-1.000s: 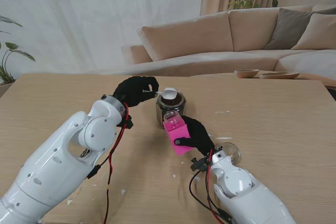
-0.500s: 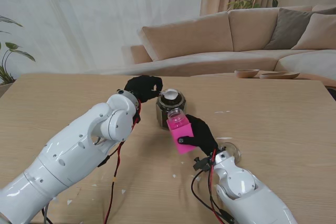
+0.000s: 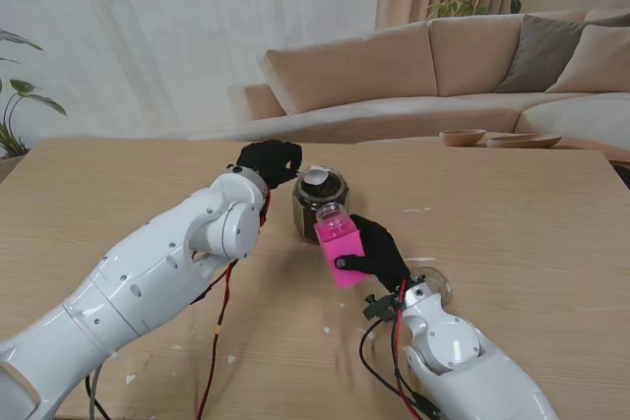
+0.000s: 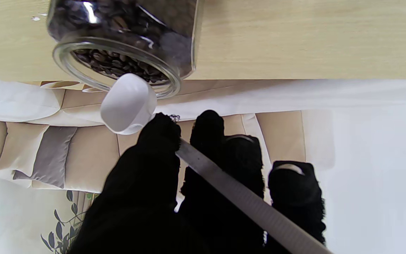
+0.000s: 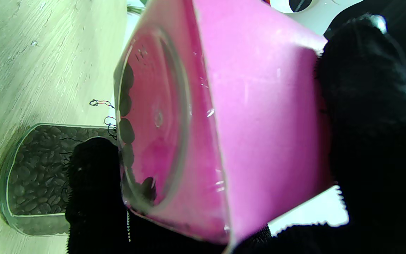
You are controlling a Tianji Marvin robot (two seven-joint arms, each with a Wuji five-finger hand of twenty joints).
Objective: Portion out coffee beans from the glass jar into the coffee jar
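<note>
The wooden surface carries the glass jar of coffee beans at its middle. Just nearer to me, the right hand grips the tilted pink coffee jar. The left hand pinches a white scoop at the glass jar's mouth

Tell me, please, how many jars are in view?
2: the glass jar of beans stands on the table; the pink coffee jar is held tilted beside it in the right hand.
</note>
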